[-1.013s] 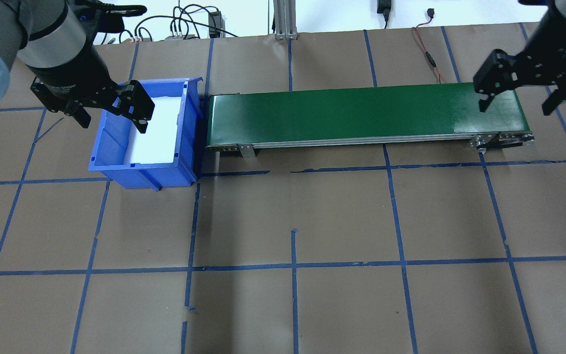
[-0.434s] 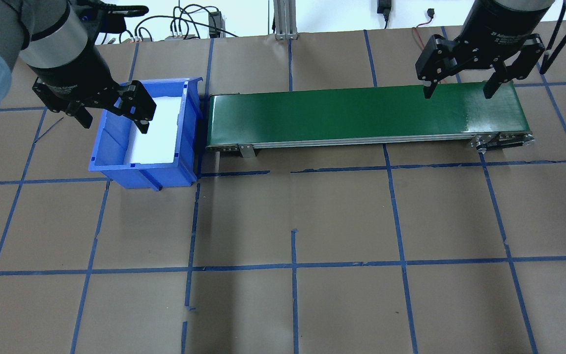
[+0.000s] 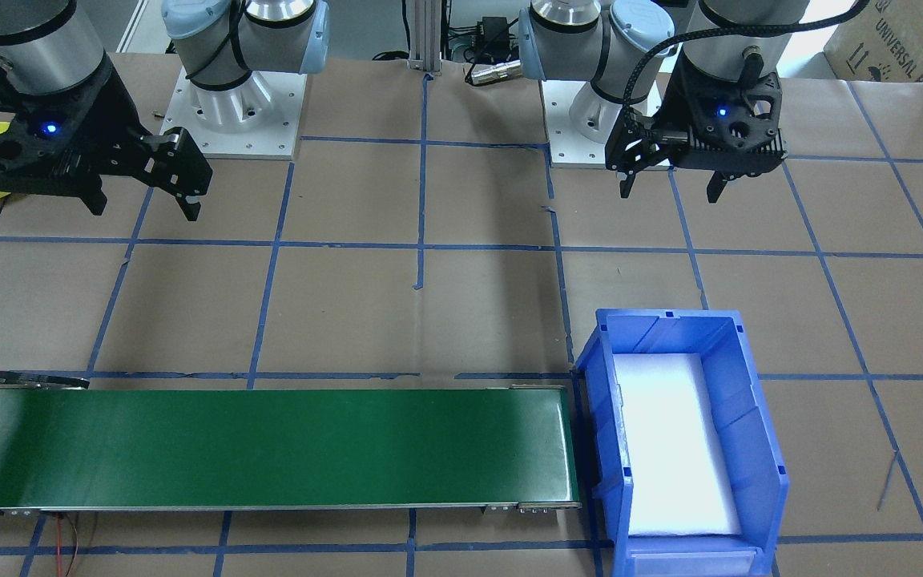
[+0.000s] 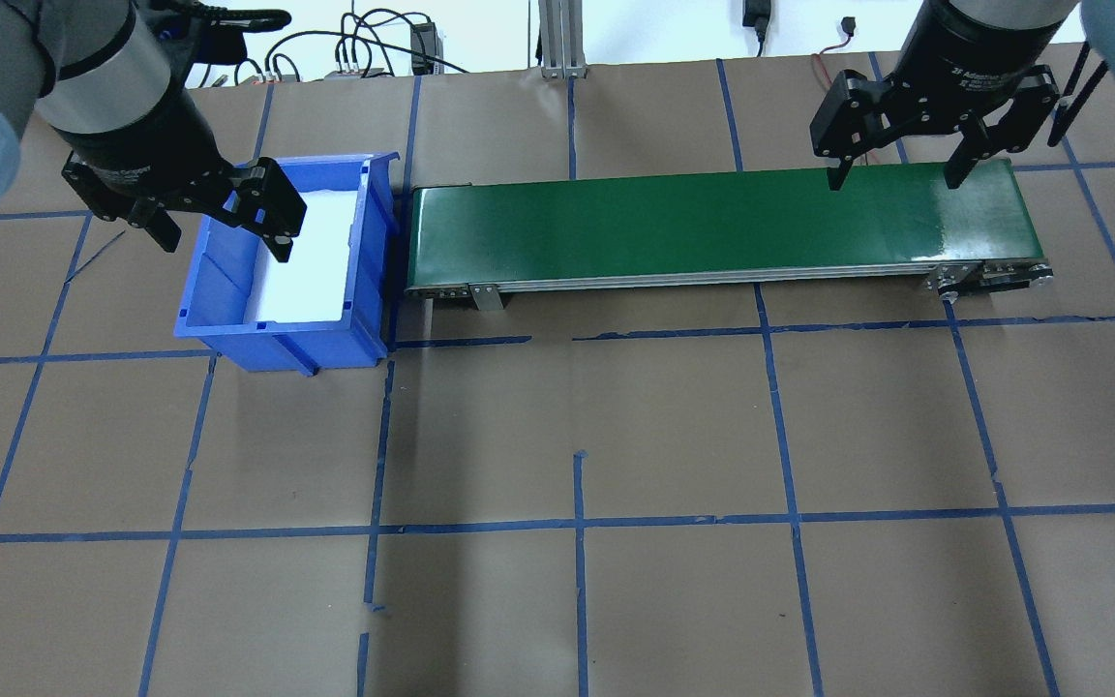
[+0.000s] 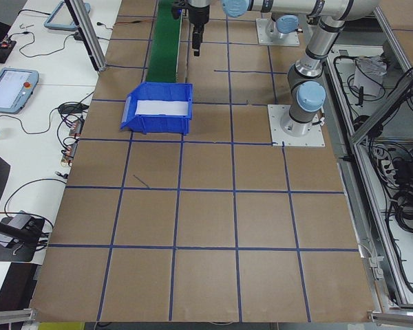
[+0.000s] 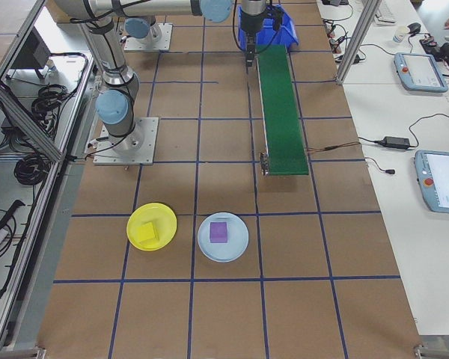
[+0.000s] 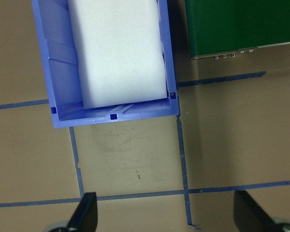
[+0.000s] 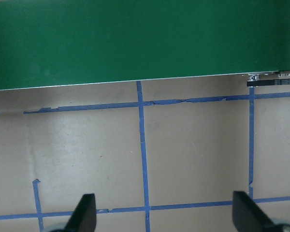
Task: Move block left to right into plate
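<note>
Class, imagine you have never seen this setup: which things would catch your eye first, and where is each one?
First comes the long green conveyor belt across the far side of the table, with the blue bin and its white pad at its left end. Next come the two open black tools: the left tool over bare table beside the bin, the right tool above bare table beside the belt. In the right side view, a yellow plate and a pale blue plate each hold a block.

Worktop (image 4: 674, 426): brown paper, gridded with blue tape lines.
Conveyor belt (image 4: 712, 223): dark green, silver-grey side rail.
Bin (image 4: 228, 319): bright blue, white pad inside.
Left claw (image 4: 224, 227): black; arm above it silver and pale blue.
Right claw (image 4: 896, 174): black with white lettering.
Plates: one yellow (image 6: 165, 213) bearing a yellow block (image 6: 147, 232); one pale blue (image 6: 239, 239) bearing a purple block (image 6: 218, 231).
</note>
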